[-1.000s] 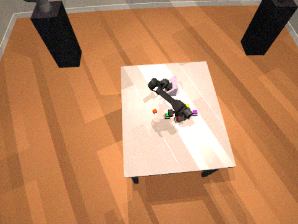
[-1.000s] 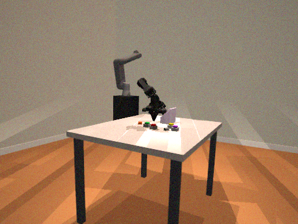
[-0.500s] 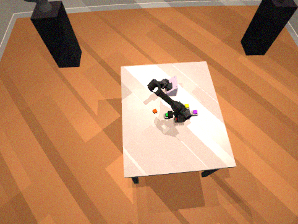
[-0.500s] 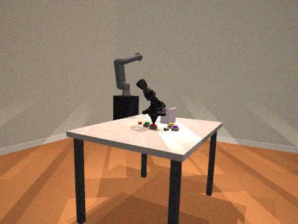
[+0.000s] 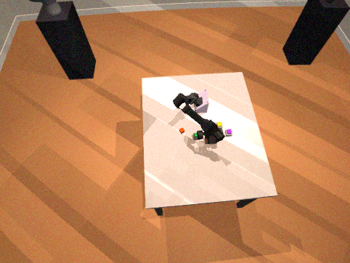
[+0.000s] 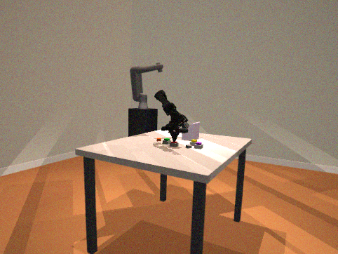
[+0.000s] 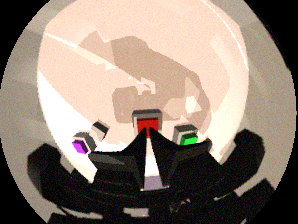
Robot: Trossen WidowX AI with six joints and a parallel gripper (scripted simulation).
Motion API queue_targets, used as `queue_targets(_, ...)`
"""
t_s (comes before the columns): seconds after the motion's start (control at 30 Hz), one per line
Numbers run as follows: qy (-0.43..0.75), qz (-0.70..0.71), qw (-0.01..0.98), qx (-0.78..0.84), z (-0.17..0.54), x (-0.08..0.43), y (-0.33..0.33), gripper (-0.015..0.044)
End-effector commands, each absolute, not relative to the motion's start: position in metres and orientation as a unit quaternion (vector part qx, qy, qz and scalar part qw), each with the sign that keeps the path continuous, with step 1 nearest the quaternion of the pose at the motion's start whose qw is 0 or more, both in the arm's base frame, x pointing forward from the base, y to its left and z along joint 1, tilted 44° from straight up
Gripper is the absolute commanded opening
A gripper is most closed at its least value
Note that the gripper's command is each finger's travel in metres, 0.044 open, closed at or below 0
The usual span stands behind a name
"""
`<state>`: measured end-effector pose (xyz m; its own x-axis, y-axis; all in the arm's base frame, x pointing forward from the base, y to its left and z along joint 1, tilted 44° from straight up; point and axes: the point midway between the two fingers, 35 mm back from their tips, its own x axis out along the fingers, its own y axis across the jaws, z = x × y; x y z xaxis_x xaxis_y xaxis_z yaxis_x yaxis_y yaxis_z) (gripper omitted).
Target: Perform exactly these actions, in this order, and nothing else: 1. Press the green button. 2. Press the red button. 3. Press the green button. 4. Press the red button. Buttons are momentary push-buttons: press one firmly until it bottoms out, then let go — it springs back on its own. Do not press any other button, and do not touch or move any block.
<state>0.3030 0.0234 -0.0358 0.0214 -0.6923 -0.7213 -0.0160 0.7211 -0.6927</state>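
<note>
Wrist view: my gripper (image 7: 148,129), clenched on nothing, sits right over the red button (image 7: 148,123), green button (image 7: 188,139) just right. I judge a red press in hand; next, push straight down until it bottoms, then lift.

Top cam: high, far, angled down, whole bench (image 5: 203,174) plus floor. Exterior cam: far off at bench height, side-on, facing the wall. Wrist cam: fisheye, close over the bench, looking down past the end effector (image 7: 152,156). All three share the button cluster area.
</note>
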Motion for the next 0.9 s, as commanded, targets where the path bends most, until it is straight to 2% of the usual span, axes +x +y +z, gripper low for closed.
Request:
queue_targets(0.0, 0.651, -0.255, 0.660, -0.275, -0.036, 0.303, 0.023, 0.0020)
queue_targets(0.5, 0.651, -0.255, 0.660, -0.275, -0.013, 0.302, 0.045, 0.0020)
queue_targets(0.67, 0.654, -0.245, 0.664, -0.269, -0.036, 0.293, 0.107, 0.0151)
queue_targets(0.87, 0.654, -0.247, 0.662, -0.270, -0.074, 0.251, 0.191, 0.0309)
